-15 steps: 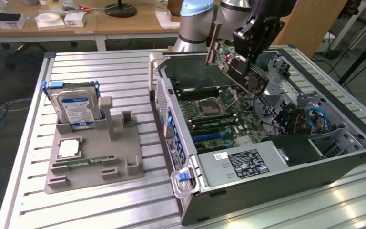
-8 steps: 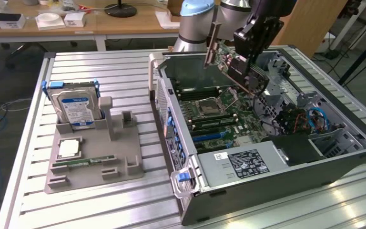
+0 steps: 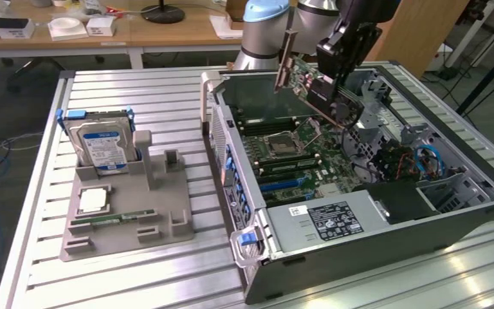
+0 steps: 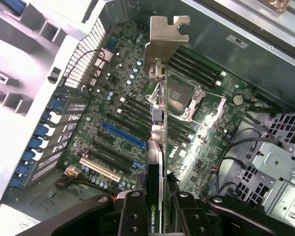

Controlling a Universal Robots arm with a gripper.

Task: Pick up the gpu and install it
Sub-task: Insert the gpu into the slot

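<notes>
Over the open grey metal computer case (image 3: pixel 384 233), the arm's black gripper (image 3: pixel 339 93) holds the gpu (image 3: pixel 303 82), a thin green circuit-board card with dark components and a silver metal end bracket. The card hangs tilted in the air above the case's green motherboard (image 3: pixel 307 164). We see the fingers (image 4: pixel 133 212) clamped on its two flat faces, away from the bracket end. We judge the card light and stiff but fragile. It is best pinched on bare board, sparing the connector edge and small parts, and its smooth faces could slip.
</notes>
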